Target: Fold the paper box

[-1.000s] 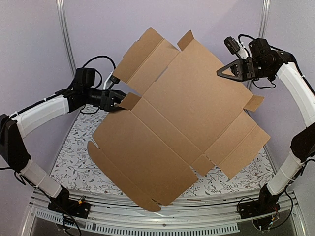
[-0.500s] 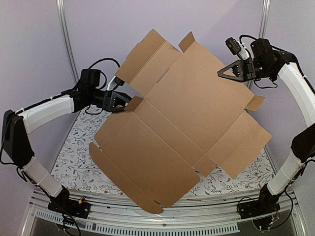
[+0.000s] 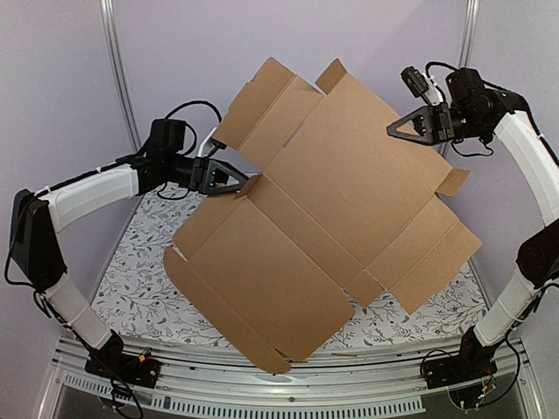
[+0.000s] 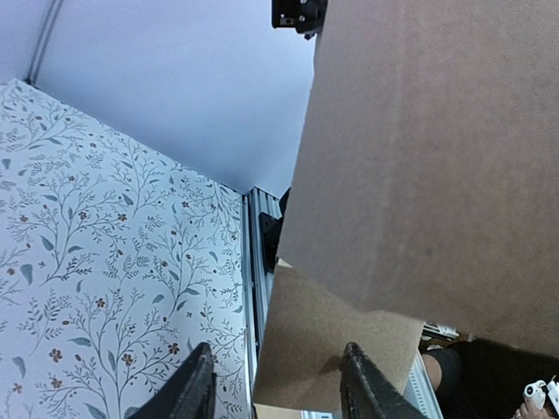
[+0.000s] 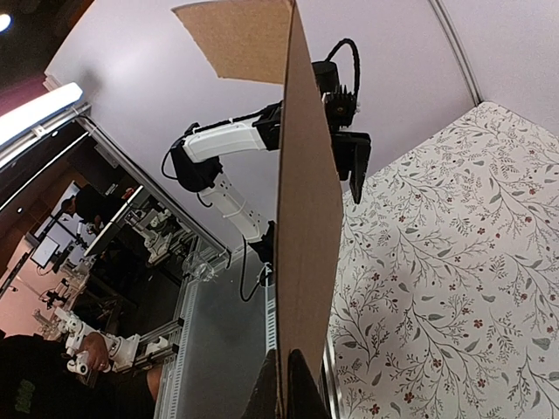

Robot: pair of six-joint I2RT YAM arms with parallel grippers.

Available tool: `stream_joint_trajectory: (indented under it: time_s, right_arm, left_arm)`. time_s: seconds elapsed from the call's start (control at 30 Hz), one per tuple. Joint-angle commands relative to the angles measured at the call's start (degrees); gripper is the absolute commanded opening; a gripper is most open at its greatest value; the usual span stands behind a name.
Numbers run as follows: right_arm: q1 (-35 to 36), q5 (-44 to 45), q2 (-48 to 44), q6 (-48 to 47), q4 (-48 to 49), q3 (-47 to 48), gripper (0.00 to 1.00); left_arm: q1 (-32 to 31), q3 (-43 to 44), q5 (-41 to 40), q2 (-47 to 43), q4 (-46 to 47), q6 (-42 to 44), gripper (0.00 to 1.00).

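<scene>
Top view: paper box (image 3: 323, 218) is up in the air as a flat die-cut sheet, flaps and tabs spread in one plane, turned corner-down and tilted over the bench (image 3: 131, 279), which carries a floral cloth (image 3: 410, 325). Its low corner hangs near the front rail; whether it touches there I cannot tell. Right end effector (image 3: 390, 132) meets the sheet's upper right edge. Left end effector (image 3: 247, 182) sits at a small tab (image 3: 252, 184) on the sheet's left side. Left wrist view: the brown sheet (image 4: 437, 157) fills the right half, and the tab (image 4: 332, 340) hangs down from it. Left end effector (image 4: 278, 351) is released, with its two fingers (image 4: 196, 388) standing apart on either side of the tab. One finger lies against the card and the other stands off it with a gap showing, so nothing is clamped. The floral cloth (image 4: 105, 244) lies below. Right wrist view: the sheet (image 5: 306, 201) is seen nearly edge-on, rising straight out of the right end effector (image 5: 284, 388), which is clenched on its edge with both fingers pressed to the card. Beyond the sheet the left arm (image 5: 227, 140) reaches in, and the left end effector (image 5: 354, 161) shows dark just past the card. The bench (image 5: 419, 262) lies to the right.
</scene>
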Motion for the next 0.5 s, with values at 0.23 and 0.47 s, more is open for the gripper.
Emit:
stream_joint_trajectory:
  time_s: [0.23,0.47]
  right_arm:
    - [0.64,1.68,-0.57,0.50,3.25,1.12,0.00]
    - [-1.24,8.63,3.83,6.20,8.52,-3.11,0.00]
  left_arm:
    - [0.37,2.83,-15.59,-2.74,-5.50,4.75,0.66]
    - [5.34,-4.57,-47.79,-13.00,-3.61,5.46,0.75]
